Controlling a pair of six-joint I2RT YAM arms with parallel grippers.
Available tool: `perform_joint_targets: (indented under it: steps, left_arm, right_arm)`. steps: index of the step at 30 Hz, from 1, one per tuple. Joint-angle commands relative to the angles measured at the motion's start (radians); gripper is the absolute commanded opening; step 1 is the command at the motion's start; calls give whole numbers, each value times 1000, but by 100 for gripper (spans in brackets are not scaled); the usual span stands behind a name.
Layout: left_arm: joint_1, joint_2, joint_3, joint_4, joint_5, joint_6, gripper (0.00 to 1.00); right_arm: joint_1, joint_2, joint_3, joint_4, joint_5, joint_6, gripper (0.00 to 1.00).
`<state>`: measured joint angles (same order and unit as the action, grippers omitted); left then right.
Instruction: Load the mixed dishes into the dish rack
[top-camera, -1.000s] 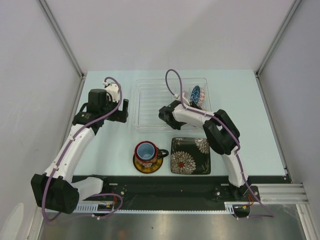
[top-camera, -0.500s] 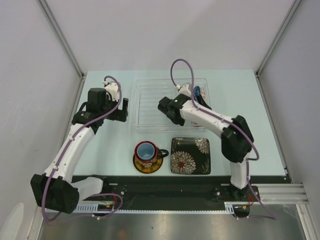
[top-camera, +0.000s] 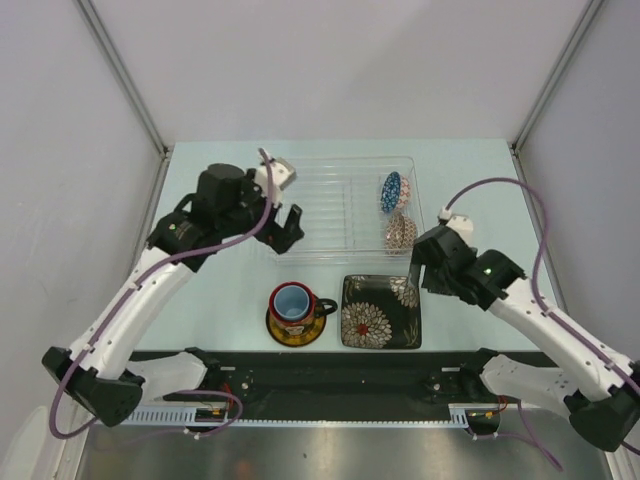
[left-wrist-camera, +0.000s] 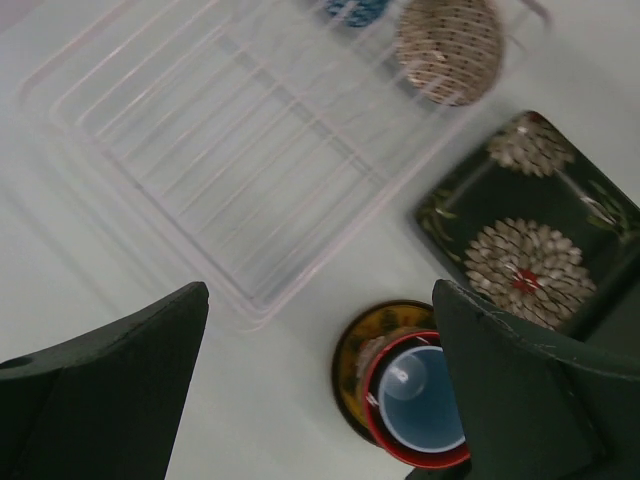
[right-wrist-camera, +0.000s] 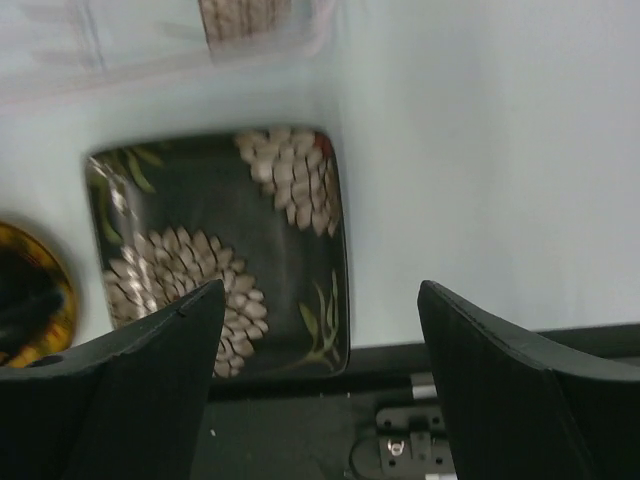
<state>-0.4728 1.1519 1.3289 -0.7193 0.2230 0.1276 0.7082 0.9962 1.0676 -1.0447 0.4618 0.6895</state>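
The see-through dish rack (top-camera: 330, 200) holds a blue-patterned bowl (top-camera: 390, 189) and a brown-dotted bowl (top-camera: 400, 232), both on edge at its right end. In front of it, the black mug (top-camera: 322, 306) stands on the yellow-and-dark saucer (top-camera: 285, 335) with its light-blue inside showing. The square flowered plate (top-camera: 381, 311) lies to their right. My left gripper (top-camera: 283, 232) hovers open over the rack's near-left corner; its wrist view looks down on the mug (left-wrist-camera: 375, 400). My right gripper (top-camera: 425, 275) hangs open and empty above the plate's (right-wrist-camera: 220, 250) right edge.
The black base rail (top-camera: 340, 375) runs along the near edge just in front of the plate. Pale side walls close in the table at left and right. The brown-dotted bowl (left-wrist-camera: 448, 48) sits nearest the rack's (left-wrist-camera: 230, 160) front right corner.
My right gripper opened and pulled back out of the rack toward the near right, leaving the brown-dotted bowl on edge there. My left arm swung right over the rack's near-left corner.
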Motion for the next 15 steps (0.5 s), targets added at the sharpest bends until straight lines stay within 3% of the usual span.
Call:
perform_joint_targets:
  steps: [1, 6, 15]
  left_arm:
    - [-154, 61, 13, -66, -8, 66, 100]
    - [-355, 133, -25, -25, -86, 154, 100]
    - [-474, 226, -161, 103, -116, 265, 100]
  right_arm:
    - [-18, -14, -157, 72, -279, 71, 83]
    - [-81, -59, -264, 117, -402, 91, 83]
    - [-200, -79, -422, 228, -546, 94, 83]
